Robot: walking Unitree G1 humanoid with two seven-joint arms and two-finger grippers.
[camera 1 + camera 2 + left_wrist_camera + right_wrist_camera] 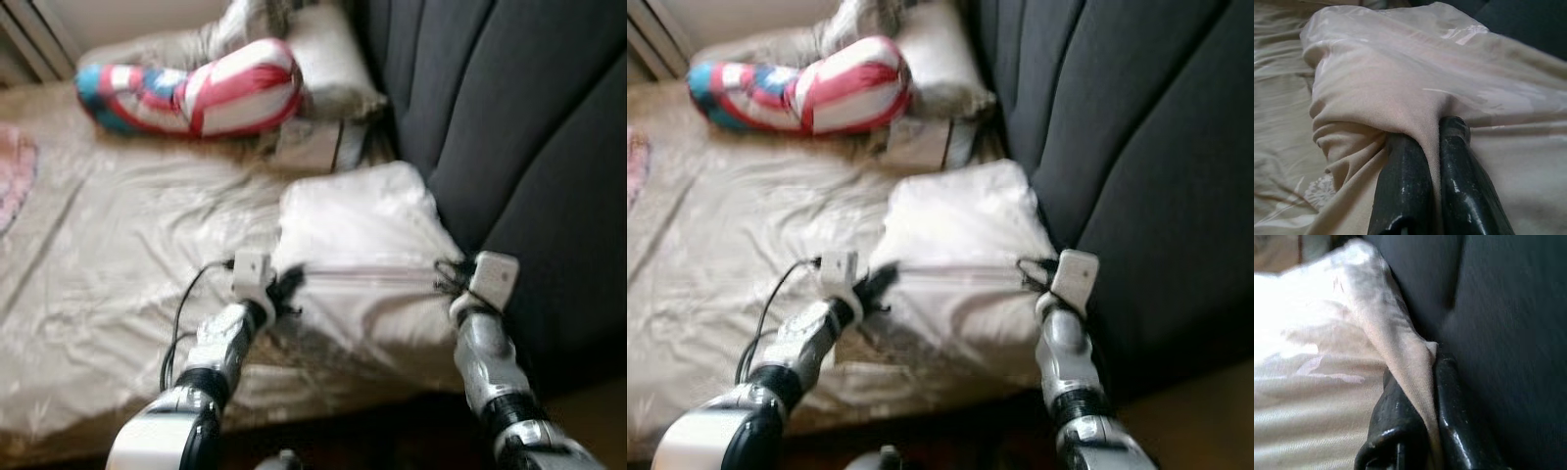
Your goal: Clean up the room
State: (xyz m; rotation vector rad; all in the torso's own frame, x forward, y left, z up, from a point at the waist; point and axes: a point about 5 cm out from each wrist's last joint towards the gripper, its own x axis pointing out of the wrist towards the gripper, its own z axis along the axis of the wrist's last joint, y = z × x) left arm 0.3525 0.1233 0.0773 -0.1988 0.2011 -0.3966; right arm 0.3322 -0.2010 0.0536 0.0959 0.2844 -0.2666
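cream satin pillow (358,264) is held at the bed (127,255), against the dark padded headboard (509,127); glossy, creased, faint floral pattern. left gripper (1437,147) jaws pinch a fold at its near-left edge; right gripper (1422,382) jaws clamp its headboard-side corner. striped red-white-blue cushion (196,88) further up the bed.

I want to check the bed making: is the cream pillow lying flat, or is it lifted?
Cannot tell. The cream pillow is pinched at both ends by the left gripper and right gripper, beside the dark headboard.
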